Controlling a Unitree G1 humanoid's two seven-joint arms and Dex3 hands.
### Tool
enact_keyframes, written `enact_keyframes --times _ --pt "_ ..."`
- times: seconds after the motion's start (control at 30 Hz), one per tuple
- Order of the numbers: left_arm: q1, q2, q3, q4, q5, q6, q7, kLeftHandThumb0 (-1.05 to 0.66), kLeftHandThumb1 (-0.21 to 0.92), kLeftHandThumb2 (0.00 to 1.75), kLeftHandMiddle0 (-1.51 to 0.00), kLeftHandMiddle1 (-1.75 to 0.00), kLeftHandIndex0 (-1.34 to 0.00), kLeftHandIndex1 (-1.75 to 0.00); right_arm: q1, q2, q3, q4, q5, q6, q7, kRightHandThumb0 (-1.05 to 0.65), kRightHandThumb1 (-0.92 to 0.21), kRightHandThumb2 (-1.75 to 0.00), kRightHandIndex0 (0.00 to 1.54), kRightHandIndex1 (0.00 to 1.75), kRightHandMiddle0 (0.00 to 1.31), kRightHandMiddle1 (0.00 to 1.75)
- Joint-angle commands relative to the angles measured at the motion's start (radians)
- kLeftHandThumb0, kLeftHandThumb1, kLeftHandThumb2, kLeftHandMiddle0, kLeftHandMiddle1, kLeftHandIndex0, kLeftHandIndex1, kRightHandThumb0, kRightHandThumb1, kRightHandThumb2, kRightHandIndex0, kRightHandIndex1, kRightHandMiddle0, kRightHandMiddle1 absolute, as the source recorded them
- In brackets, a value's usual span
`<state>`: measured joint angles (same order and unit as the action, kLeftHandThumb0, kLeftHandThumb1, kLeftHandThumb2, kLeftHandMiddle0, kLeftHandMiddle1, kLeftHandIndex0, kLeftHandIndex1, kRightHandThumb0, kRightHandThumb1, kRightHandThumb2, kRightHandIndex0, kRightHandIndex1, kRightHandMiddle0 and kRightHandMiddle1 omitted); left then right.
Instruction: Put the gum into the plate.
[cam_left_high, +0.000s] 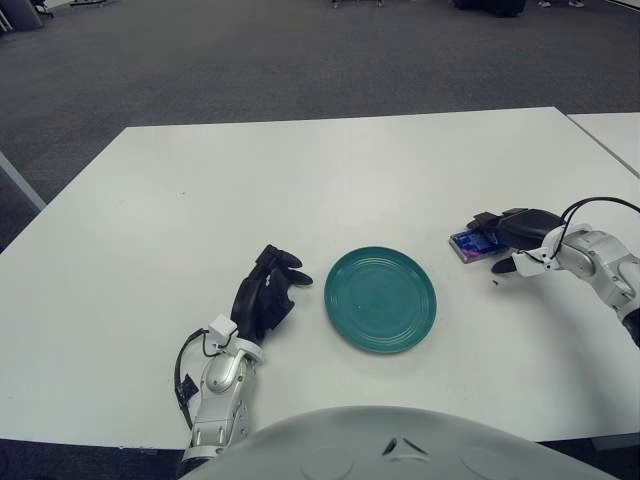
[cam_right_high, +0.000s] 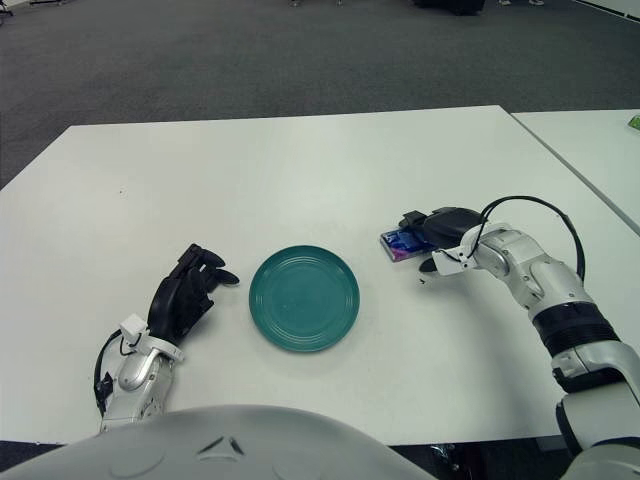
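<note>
We saw a white table (cam_left_high: 300, 170) spread under both hands, with grey carpet (cam_left_high: 300, 50) beyond its far edge and a second white table (cam_left_high: 615, 135) just off to the right of the right hand. A teal plate (cam_left_high: 380, 298) lay flat on the table between the two hands, close to the right of the left hand and well to the left of the right hand.

The left hand (cam_left_high: 268, 292) showed just beside the plate's left rim, apart from it. Its dark fingers were loosely curled, one of them pointing toward the plate, and it held nothing.

The right hand (cam_right_high: 440, 228) reached in from the right, palm down, directly over the gum pack (cam_right_high: 402, 243). Its fingers covered the pack's right end and seemed to touch it, but they had not closed around it.

The gum pack, a small blue and purple packet, lay on the table under the fingertips of the right hand, its left end sticking out toward the plate. It was outside the plate, apart from the rim.
</note>
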<state>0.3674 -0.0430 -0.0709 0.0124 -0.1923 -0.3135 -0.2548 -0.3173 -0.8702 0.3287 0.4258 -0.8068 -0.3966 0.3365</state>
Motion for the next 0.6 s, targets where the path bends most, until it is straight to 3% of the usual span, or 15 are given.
enact_keyframes --times 0.0,0.3,0.57 --pt "0.011 -0.001 -0.004 0.018 0.0 0.003 -0.002 -0.94 0.92 0.89 -0.45 -1.52 -0.32 -1.64 -0.011 0.019 0.025 0.024 -0.001 0.014 0.022 -0.79 -0.89 -0.3 0.23 0.09 0.0 0.5" --pt "0.014 -0.018 -0.009 0.016 0.0 0.014 0.009 -0.96 0.92 0.88 -0.46 -1.51 -0.31 -1.63 -0.022 0.035 0.066 0.103 -0.013 0.008 -0.001 -0.81 -0.89 -0.28 0.24 0.08 0.0 0.51" --pt "0.016 -0.03 -0.012 0.013 0.01 0.015 0.018 -0.96 0.92 0.88 -0.47 -1.58 -0.28 -1.68 -0.049 0.086 0.143 0.252 -0.066 0.011 -0.115 -0.8 -0.9 -0.27 0.28 0.09 0.0 0.55"
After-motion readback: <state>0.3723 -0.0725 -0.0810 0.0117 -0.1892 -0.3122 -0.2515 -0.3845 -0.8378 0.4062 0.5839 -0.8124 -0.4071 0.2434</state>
